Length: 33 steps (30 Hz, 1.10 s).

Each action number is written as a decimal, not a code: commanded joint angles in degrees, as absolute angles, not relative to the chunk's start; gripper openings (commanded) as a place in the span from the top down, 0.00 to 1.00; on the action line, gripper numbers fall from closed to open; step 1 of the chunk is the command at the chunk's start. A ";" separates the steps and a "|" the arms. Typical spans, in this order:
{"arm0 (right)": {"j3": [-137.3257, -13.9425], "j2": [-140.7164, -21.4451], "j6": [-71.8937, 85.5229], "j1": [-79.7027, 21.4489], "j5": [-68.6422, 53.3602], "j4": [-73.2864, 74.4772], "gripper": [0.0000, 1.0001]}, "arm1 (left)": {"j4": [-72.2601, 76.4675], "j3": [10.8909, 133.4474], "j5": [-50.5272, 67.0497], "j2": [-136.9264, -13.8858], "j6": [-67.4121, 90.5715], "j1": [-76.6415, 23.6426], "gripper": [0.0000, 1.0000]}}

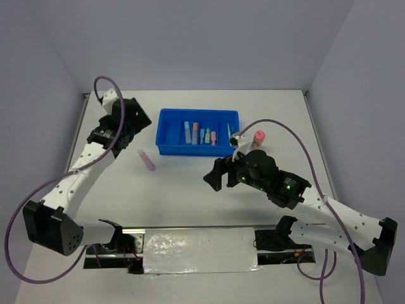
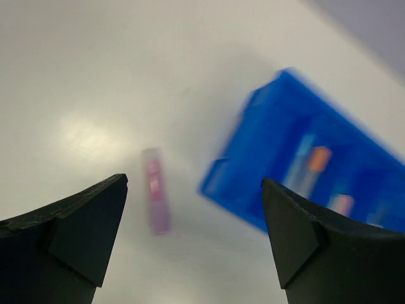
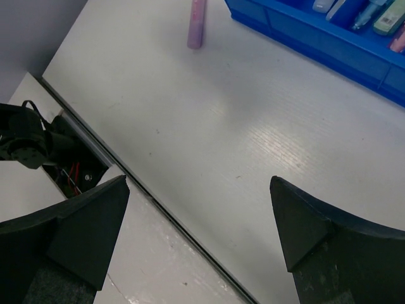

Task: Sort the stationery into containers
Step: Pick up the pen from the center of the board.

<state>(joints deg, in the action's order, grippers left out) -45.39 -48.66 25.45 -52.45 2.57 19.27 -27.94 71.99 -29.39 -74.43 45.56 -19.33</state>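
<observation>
The blue tray (image 1: 166,132) stands at the back middle of the table with several markers and pens lying in its compartments. It also shows in the left wrist view (image 2: 272,152) and the right wrist view (image 3: 304,35). A purple-pink marker (image 1: 146,159) lies on the table just left of the tray's front corner; it shows blurred in the left wrist view (image 2: 155,190) and in the right wrist view (image 3: 196,24). A pink-capped glue stick (image 1: 259,137) stands right of the tray, beside my right arm. My left gripper (image 1: 136,120) (image 2: 193,180) is open and empty above the marker. My right gripper (image 1: 214,177) (image 3: 198,180) is open and empty over bare table.
A metal strip with loose wires (image 1: 190,244) runs along the near edge between the arm bases; it also shows in the right wrist view (image 3: 69,158). Grey walls close the table at the back and on both sides.
</observation>
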 commanded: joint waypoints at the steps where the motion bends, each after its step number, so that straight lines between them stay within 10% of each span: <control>1: -45.53 -49.92 25.14 -52.12 0.88 16.87 0.00 | -31.48 61.54 -29.90 -77.26 53.08 -16.09 0.01; 33: -43.33 -48.34 24.43 -52.03 0.26 15.38 0.00 | -20.92 54.06 -20.92 -96.59 54.23 -13.01 0.28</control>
